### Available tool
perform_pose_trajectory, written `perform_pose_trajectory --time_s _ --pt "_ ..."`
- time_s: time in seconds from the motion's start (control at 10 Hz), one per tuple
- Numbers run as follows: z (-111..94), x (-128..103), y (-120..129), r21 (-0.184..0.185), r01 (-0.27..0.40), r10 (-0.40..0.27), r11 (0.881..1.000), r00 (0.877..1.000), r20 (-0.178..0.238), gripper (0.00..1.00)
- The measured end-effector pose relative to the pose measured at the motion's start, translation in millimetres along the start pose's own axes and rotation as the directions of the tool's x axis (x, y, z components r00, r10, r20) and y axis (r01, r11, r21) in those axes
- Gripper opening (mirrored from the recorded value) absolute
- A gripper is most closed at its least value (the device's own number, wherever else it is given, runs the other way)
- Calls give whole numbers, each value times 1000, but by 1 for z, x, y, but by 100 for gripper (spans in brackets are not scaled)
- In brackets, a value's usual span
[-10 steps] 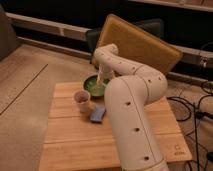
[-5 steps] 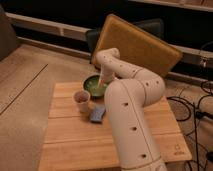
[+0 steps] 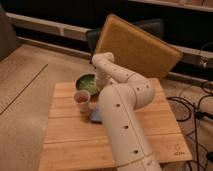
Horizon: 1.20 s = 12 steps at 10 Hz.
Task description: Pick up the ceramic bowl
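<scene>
Gripper [image 3: 98, 86] sits low over the right side of the ceramic bowl [image 3: 86, 84], at the far end of the white arm [image 3: 122, 115], which folds back over the table; whether it has hold of anything cannot be told, since the wrist hides it. That green bowl with its darker rim rests on the wooden table [image 3: 65, 140] directly under and to the left of the gripper, near the table's far edge. Just nearer the camera than the gripper stands a small pale cup [image 3: 82, 100], close beside the bowl. A small blue object [image 3: 96, 117] lies nearer still, partly hidden by the arm. Beyond the gripper a yellow padded board [image 3: 137, 45] leans tilted
</scene>
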Motion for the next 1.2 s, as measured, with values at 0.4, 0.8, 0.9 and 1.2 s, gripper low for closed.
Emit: perform_pose_trajectory --time_s 0.4,0.8,0.9,1.2 --pt "-33 -24 -4 24 12 -14 1000 996 87 0" --pt "-119 -56 -3 80 45 -66 996 958 278 0" --pt "-133 -57 1 81 56 -78 995 950 303 0" --pt "-163 -54 20 62 91 -107 994 927 360 0"
